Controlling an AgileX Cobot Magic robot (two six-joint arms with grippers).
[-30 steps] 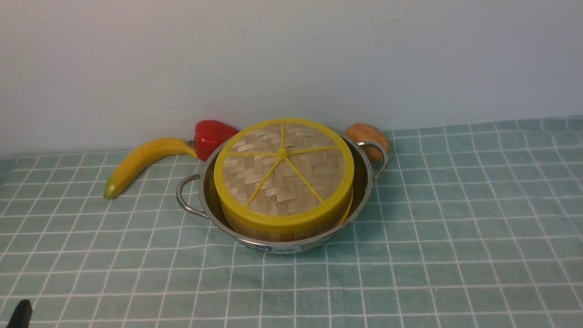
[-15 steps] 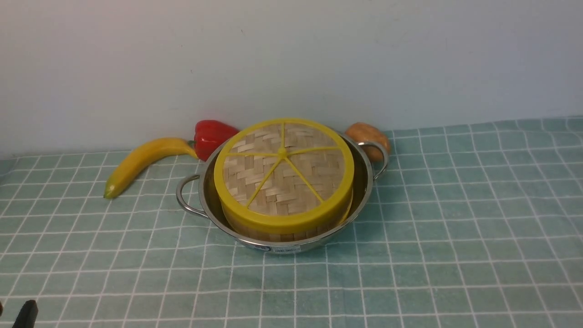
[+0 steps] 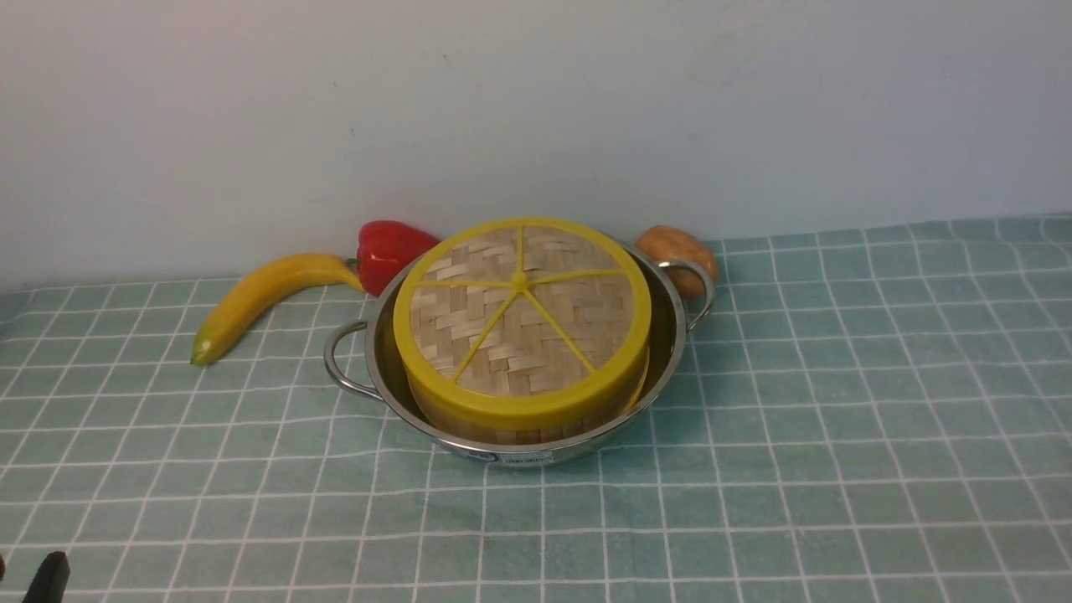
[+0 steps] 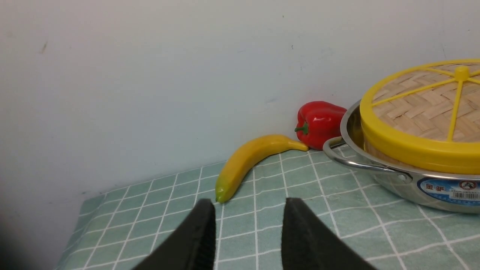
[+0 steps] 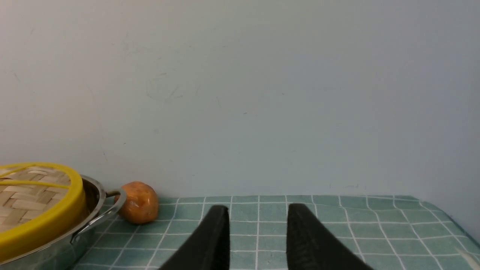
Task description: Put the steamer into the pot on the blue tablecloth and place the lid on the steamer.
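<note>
The shiny steel pot (image 3: 675,335) stands on the blue tablecloth (image 3: 837,419) near the back wall. The bamboo steamer (image 3: 502,431) sits inside it, only its woven side wall showing. The lid (image 3: 519,310), with yellow rim and spokes, lies flat on top of the steamer. In the left wrist view my left gripper (image 4: 247,202) is open and empty, well above the cloth, apart from the pot (image 4: 412,187) and lid (image 4: 423,108). One of its fingertips (image 3: 50,578) shows at the front left corner. My right gripper (image 5: 258,208) is open and empty, to the right of the pot (image 5: 93,195).
A yellow banana (image 3: 260,293) and a red pepper (image 3: 389,247) lie behind the pot on its left, against the wall. An orange-brown potato (image 3: 678,251) sits behind the pot's right handle. The cloth's far right edge (image 5: 442,221) meets the wall.
The left gripper's fingertip at the front left corner has shifted slightly to the right. Pot, steamer and lid have not moved.
</note>
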